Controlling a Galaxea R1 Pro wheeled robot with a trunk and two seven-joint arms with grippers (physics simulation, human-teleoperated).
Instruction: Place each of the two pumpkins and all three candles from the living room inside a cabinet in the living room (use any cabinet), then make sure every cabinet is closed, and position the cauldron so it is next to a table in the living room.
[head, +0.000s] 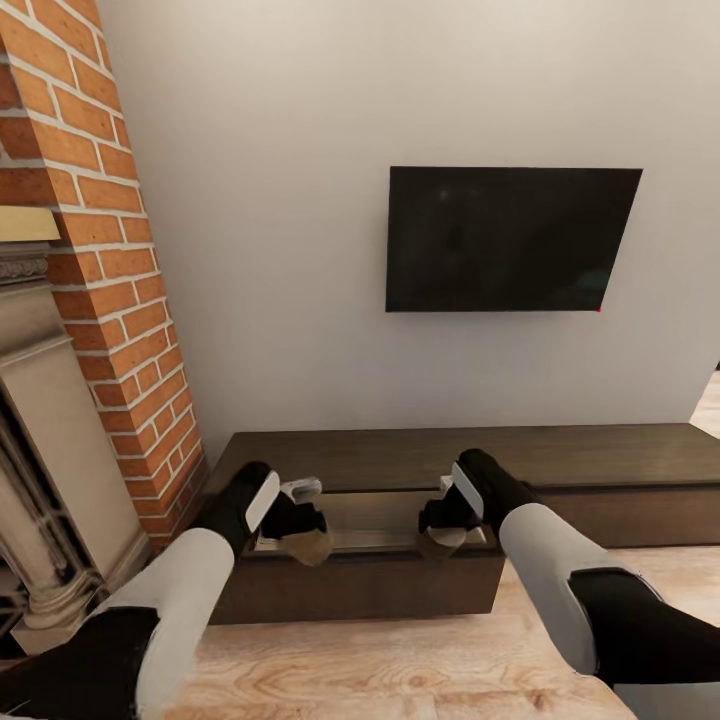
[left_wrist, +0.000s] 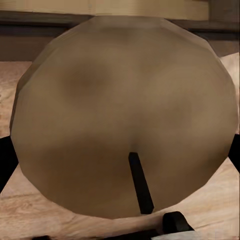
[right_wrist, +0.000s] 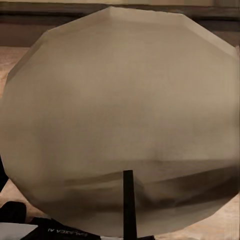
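Two candles are in hand, one per arm, both held over the open drawer (head: 375, 512) of the cabinet (head: 600, 470), the long low dark-brown unit against the far wall below the black TV (head: 512, 238), with the brick fireplace (head: 100, 250) to its left. The left gripper (head: 300, 535) is clamped on the left candle (head: 310, 545), and the right gripper (head: 447, 530) is clamped on the right candle (head: 443, 540); each candle hangs at the near edge of the drawer's pale-lined cavity, above the drawer front. Close up, the left candle (left_wrist: 125, 115) shows a broad tan round face with a short dark wick, black finger edges just visible at its sides, and the right candle (right_wrist: 120, 120) looks much the same in a paler cream. These are squat, stiff wax pieces — likely light, and smooth enough at the sides to slip if the pinch is shallow, so a hold across the middle of the round body, as both have now, seems the safest one. They should stand a short drop into the drawer without harm, though being round they could roll if they land on edge. The jaws stand as far apart as each candle is wide and no further. The pumpkins and cauldron remain to be dealt with — nothing of them appears here.
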